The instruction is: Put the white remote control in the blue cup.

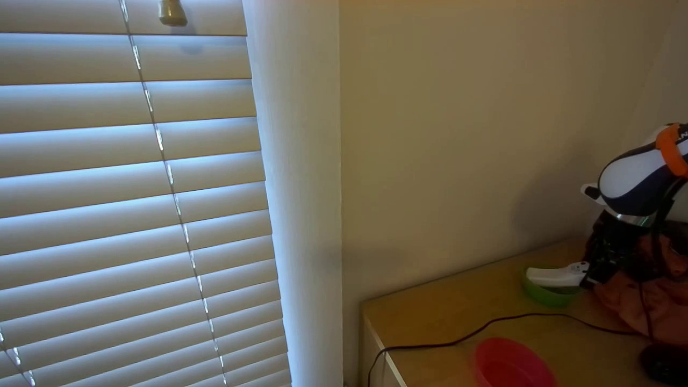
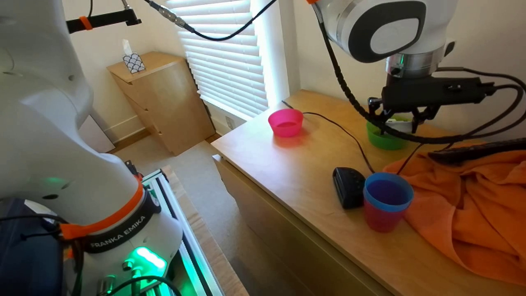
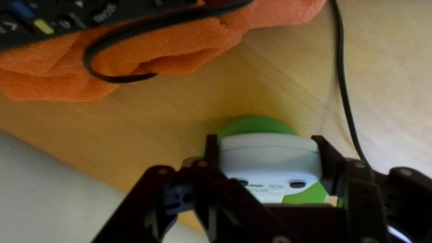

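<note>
The white remote control (image 1: 556, 276) is a slim white bar at the green bowl (image 1: 551, 296). It also shows in an exterior view (image 2: 399, 125) and in the wrist view (image 3: 270, 155). My gripper (image 3: 266, 148) has a finger against each side of the remote, shut on it. In an exterior view my gripper (image 2: 398, 128) points down over the green bowl (image 2: 386, 142). I cannot tell whether the remote touches the bowl. The blue cup (image 2: 389, 207) stands upright, nested in a pink cup, nearer the table's front; it is out of the wrist view.
An orange towel (image 2: 472, 209) with a black remote (image 3: 101, 17) on it lies beside the bowl. A dark device (image 2: 348, 188) stands beside the blue cup. A pink bowl (image 2: 286, 128) is near the table's far end. A black cable (image 3: 342, 74) crosses the table.
</note>
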